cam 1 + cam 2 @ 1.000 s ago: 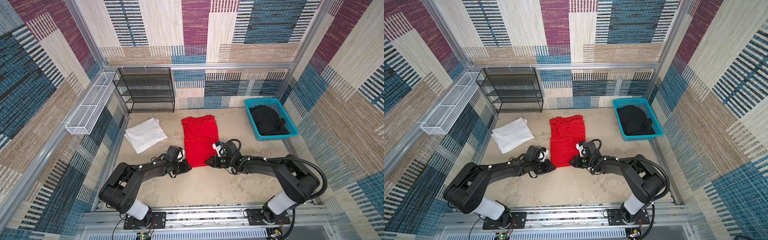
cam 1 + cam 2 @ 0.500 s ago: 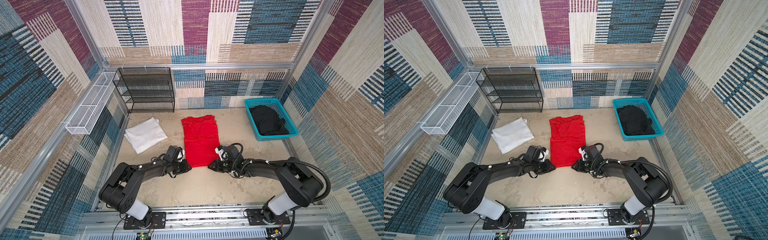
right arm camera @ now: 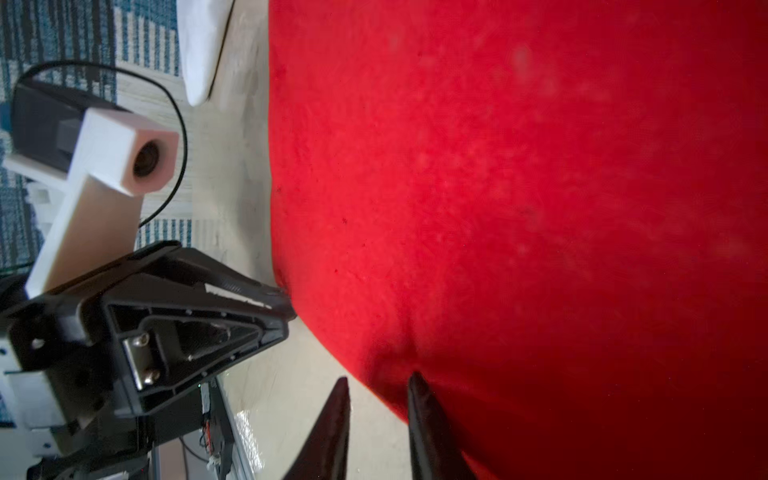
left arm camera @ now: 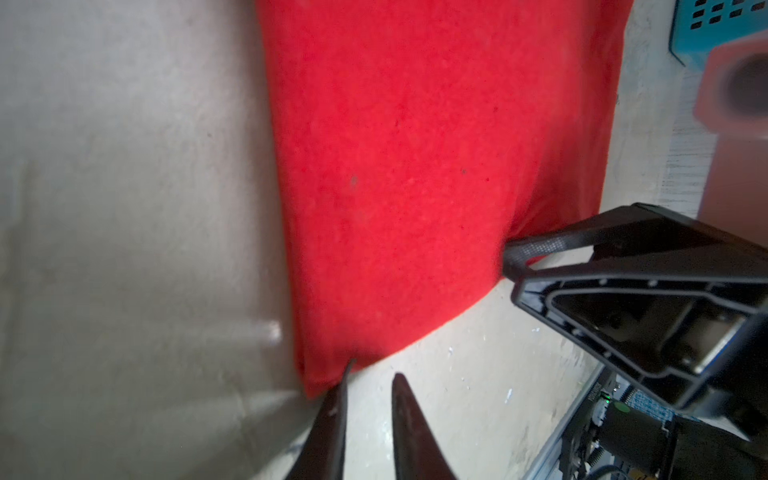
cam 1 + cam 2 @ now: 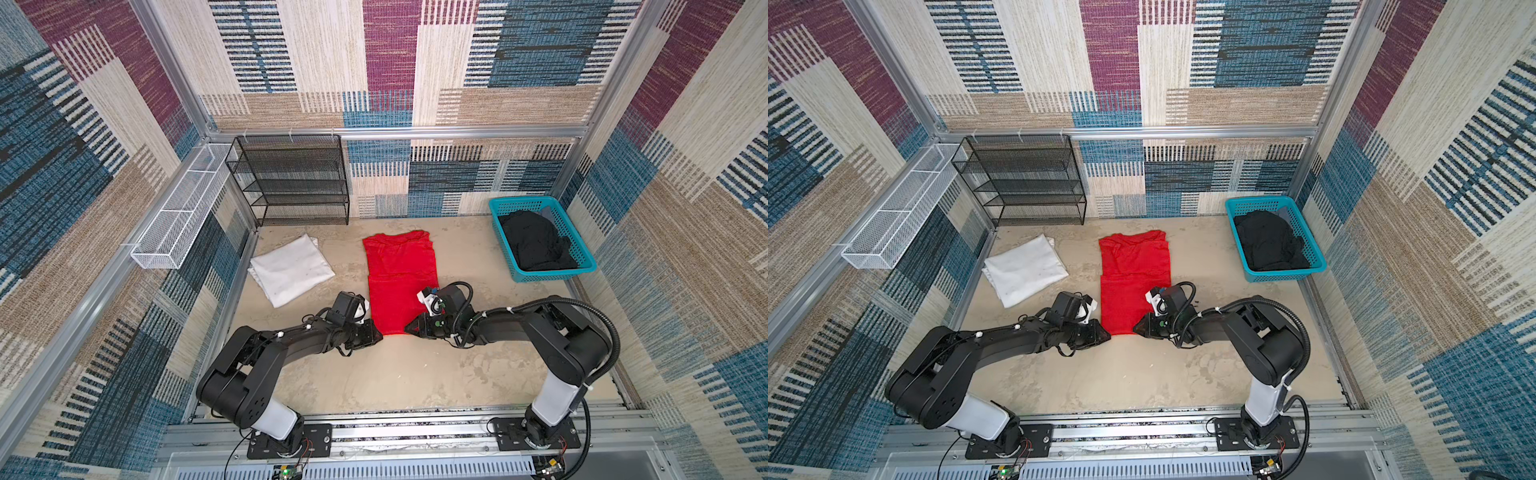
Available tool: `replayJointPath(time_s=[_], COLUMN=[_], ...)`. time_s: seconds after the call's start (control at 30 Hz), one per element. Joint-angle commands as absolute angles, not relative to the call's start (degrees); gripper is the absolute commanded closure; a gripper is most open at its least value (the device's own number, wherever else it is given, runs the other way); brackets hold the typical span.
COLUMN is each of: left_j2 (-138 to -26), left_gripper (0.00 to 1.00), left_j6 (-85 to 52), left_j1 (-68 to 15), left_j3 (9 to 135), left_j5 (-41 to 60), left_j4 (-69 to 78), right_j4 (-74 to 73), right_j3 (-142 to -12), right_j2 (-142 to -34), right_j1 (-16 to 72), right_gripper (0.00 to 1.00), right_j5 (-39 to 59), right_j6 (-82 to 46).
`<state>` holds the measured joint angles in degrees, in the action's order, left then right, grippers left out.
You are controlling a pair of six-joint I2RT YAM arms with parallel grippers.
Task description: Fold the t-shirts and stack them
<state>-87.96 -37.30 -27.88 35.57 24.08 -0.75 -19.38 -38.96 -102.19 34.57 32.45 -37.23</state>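
Note:
The red t-shirt [image 5: 401, 282] [image 5: 1133, 282] lies flat mid-table, folded into a long strip. My left gripper [image 5: 380, 336] [image 4: 370, 376] sits low at its near-left corner, jaws a little apart, one fingertip [image 4: 343, 374] touching the hem and bare table showing between them. My right gripper [image 5: 409, 328] [image 3: 378, 380] is at the near-right corner, also narrowly open, one fingertip [image 3: 415, 380] over the red cloth [image 3: 519, 187] and the hem edge crossing the gap. The white t-shirt [image 5: 291, 270] lies folded at the left. The black t-shirt [image 5: 534, 245] is bunched in the basket.
The teal plastic basket [image 5: 519, 203] stands at the back right. A black wire shelf [image 5: 295, 183] is against the back wall, and a white wire tray [image 5: 178, 212] hangs on the left wall. Metal rails run along the front edge [image 5: 395, 432].
My right gripper has stayed at the red shirt's near-right corner. The left gripper and the shirts have not moved.

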Motion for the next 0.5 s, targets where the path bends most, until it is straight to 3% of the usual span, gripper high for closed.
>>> replayJointPath(time_s=[0.0,0.27,0.47], left_j2=[-87.89,-88.15,-87.55], left_gripper=[0.77,0.78,0.78], left_j6=[-36.65,-36.65,-36.65], left_j1=[-27.86,-27.8,-27.86], left_j3=[35.86,35.99,36.12], left_j5=[21.88,22.02,21.99], left_j4=[-5.56,-5.45,-6.05], right_j4=[-22.04,-14.02,-15.05], right_j3=[-36.47,-37.95,-43.15], right_j2=[-103.04,-95.3,-98.6], right_j1=[34.63,34.63,35.81], right_gripper=[0.73,0.71,0.71], right_j5=[32.53,29.19,31.8], right_j6=[-38.48,-36.59,-36.67])
